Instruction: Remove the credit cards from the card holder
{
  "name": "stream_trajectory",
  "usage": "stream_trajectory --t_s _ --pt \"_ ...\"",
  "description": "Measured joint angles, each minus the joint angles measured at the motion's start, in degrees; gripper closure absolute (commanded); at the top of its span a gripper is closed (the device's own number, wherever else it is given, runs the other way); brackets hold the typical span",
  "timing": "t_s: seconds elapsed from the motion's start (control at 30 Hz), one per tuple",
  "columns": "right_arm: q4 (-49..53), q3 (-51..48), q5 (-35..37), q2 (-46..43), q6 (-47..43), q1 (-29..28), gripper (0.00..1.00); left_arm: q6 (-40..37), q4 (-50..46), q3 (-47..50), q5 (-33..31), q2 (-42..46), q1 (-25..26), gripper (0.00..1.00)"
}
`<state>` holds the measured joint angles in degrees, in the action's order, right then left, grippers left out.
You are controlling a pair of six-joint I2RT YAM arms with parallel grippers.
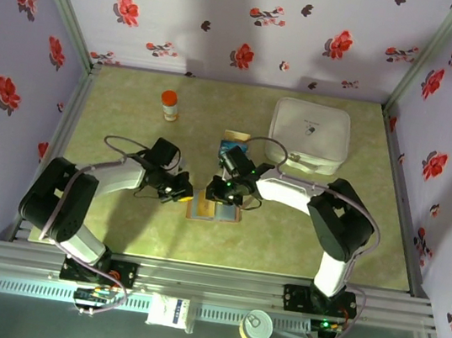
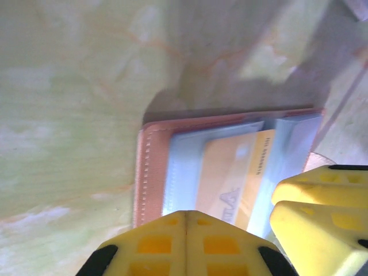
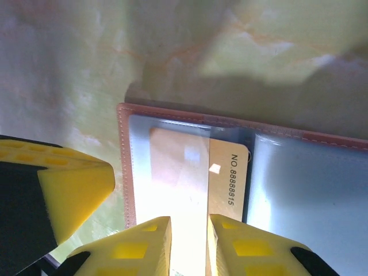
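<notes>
Card holder (image 3: 305, 190) open, brown-rimmed, yellow card (image 3: 230, 172) inside

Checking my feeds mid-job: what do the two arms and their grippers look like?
The left arm and right arm have white link shells, black joints and pale cables looping alongside. The left gripper and right gripper carry blocky bright-yellow fingers moulded with square recessed pockets, on black mounts.
</notes>
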<state>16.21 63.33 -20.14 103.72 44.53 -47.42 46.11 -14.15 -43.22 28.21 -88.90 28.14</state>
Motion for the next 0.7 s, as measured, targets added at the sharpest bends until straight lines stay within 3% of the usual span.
stream_trajectory --t_s 0.37,0.7 --pt "2.64 0.0 2.23 -0.72 -0.85 0.0 0.73 -0.28 -1.27 -2.99 -0.5 -2.91 3.82 1.0" --pt "2.97 0.0 2.08 0.22 -1.05 0.0 0.73 -1.53 -2.54 -3.02 -2.27 -4.61 4.11 1.0"
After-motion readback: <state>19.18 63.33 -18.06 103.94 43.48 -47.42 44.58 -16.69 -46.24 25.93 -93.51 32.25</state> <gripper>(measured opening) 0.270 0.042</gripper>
